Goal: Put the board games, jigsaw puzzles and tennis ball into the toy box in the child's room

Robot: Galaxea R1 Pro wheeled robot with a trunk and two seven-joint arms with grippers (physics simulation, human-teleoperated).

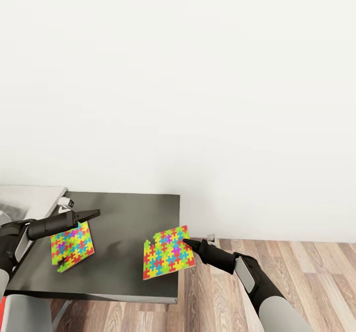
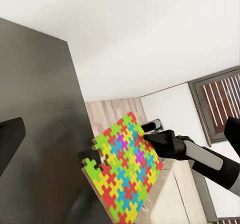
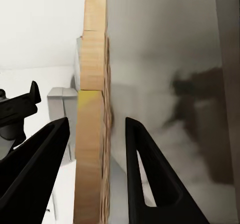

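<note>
Your left end effector (image 1: 91, 215): empty, near one jigsaw puzzle (image 1: 72, 246), above the dark end of the table (image 1: 128, 213); how its fingers stand, you cannot tell

Your right end effector (image 1: 190, 244): fingers (image 3: 145, 174) spread either side of the second jigsaw puzzle (image 1: 167, 252), gripping its edge; the slab is tilted up over the table's front right corner, seen edge-on from your right wrist (image 3: 92, 134)

Left wrist view: same second puzzle (image 2: 125, 166), right end effector (image 2: 150, 141) at its edge, wooden floor (image 2: 107, 111) beyond

Pale grey table top (image 1: 29, 198) at far left
</note>
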